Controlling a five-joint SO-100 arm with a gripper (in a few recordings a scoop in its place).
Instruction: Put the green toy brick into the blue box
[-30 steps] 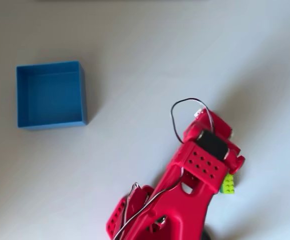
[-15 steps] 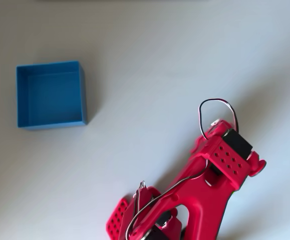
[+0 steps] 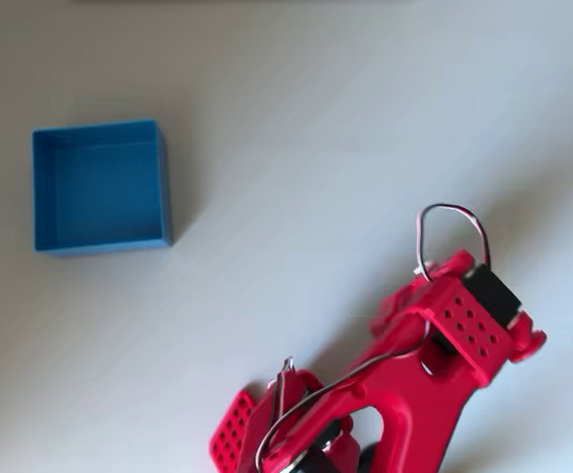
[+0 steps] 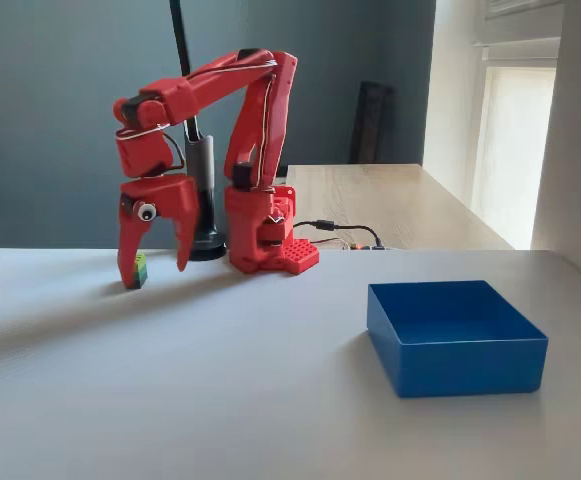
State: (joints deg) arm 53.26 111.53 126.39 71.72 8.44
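Fixed view: the red gripper [image 4: 156,262] hangs low over the white table [image 4: 220,380], jaws spread. The green toy brick [image 4: 141,270] stands beside its left finger, between the tips. The blue box [image 4: 455,336] sits well apart to the right, nothing inside.

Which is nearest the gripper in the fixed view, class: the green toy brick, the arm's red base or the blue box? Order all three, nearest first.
From the gripper:
1. green toy brick, on the table beside its left finger.
2. red base, behind and right.
3. blue box, far right, toward the camera.
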